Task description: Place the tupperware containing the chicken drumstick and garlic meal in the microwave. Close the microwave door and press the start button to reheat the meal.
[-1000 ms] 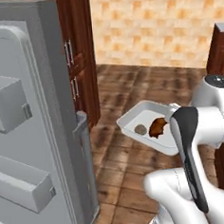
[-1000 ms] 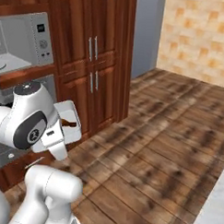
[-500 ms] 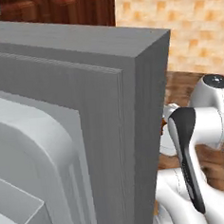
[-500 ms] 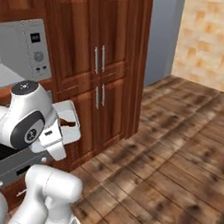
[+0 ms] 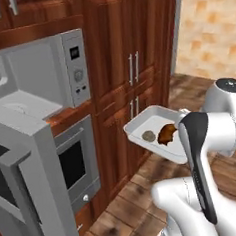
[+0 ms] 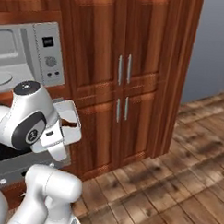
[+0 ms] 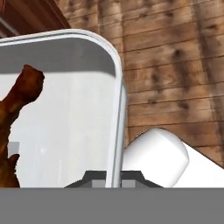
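While the gripper (image 7: 113, 177) pinches the tupperware (image 5: 156, 132) rim, keep it level so the chicken drumstick (image 5: 166, 134) and garlic (image 5: 148, 136) stay put, steering ahead-left toward the microwave (image 5: 34, 79) cavity.

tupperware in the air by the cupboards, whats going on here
The robot arm carries the tupperware above the wooden floor, held at its rim by the end effector. The chicken drumstick and garlic lie inside. The microwave is off to the left, its cavity exposed and the microwave door swung open. The meal is not yet inside.
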### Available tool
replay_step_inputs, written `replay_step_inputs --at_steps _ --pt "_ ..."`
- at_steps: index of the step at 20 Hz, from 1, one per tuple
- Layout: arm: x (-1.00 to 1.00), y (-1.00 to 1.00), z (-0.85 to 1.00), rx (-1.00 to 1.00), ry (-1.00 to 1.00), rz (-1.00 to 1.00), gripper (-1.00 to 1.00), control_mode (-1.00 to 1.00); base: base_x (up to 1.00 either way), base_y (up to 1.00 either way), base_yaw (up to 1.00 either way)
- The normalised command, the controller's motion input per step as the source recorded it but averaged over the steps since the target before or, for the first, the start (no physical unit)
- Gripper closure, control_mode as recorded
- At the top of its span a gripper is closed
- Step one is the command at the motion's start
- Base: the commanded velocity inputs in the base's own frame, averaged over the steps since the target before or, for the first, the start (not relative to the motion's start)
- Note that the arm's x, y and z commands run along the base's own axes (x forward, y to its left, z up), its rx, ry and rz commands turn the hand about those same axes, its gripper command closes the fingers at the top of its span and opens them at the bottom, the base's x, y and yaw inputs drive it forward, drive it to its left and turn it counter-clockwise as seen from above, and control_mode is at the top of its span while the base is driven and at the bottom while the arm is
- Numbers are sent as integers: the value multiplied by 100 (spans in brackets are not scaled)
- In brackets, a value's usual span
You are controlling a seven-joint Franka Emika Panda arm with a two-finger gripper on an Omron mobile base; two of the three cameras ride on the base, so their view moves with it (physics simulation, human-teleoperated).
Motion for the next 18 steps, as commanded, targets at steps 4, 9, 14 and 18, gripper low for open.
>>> replay_step_inputs --at_steps 4,9,14,18 --pt "0 0 0 0 0 0 100 100 33 -17 72" --pt "0 0 0 0 0 0 100 100 53 -23 73" --pt "0 0 0 0 0 0 100 100 56 -31 68" --pt "0 0 0 0 0 0 100 100 57 -26 60"
